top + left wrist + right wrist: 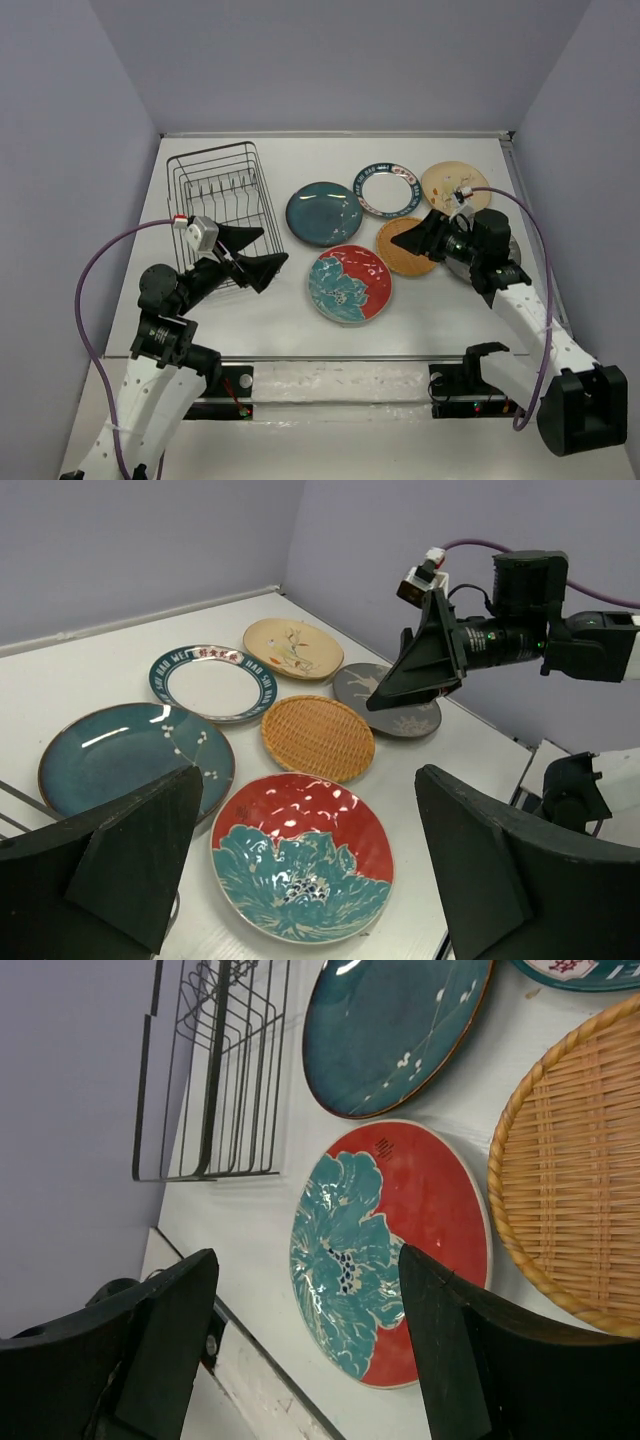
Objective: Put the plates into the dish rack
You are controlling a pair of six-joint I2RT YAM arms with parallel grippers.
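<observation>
Left end effector [274, 248]: spread wide, holding nothing, beside the near right corner of the rectangular dark wire dish rack [215, 195]. Right end effector [405, 240]: likewise wide open and unladen, above the orange woven-look plate [575, 1160]. All six plates lie flat on the white tabletop [280, 320], right of the rack: dark teal plate [323, 213], white plate with dark patterned rim [387, 189], cream floral plate [455, 185], grey deer-design plate [405, 723], red-and-teal floral plate [349, 283].
</observation>
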